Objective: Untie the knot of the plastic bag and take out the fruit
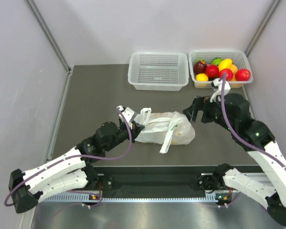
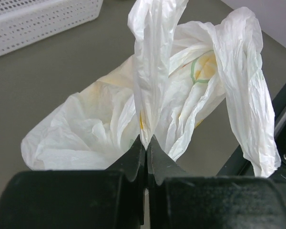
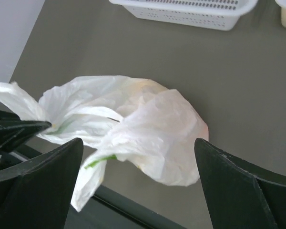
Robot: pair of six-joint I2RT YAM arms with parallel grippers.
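The left claw (image 2: 147, 143) is clenched. Its two dark fingers press together on a twisted strip of the thin, crinkly white plastic carrier bag (image 2: 109, 119), and the strip rises straight up from the pinch. Just right of that strip, a second white loop handle (image 2: 248, 95) arches over and hangs down towards the near edge of the table. A green ring print and a yellow patch show on the bag's skin between the two strips.

The right claw (image 3: 138, 140) is released, with its fingers spread wide and nothing between them. In the right wrist view the bag lies below and beyond the gap. From above, this claw sits just beside the bag's right end.

The bag lies on its side on the dark grey table (image 1: 95, 100), near the front edge and between the two arms, with its bulging body to the right. The fruit inside is hidden, and only a faint yellow-orange tint shows through the plastic.

At the far edge of the table stand two white perforated plastic baskets side by side. The left basket (image 1: 158, 71) is well apart from the bag. The right basket (image 1: 243, 62) holds a heap of red, yellow and green fruit (image 1: 219, 69).
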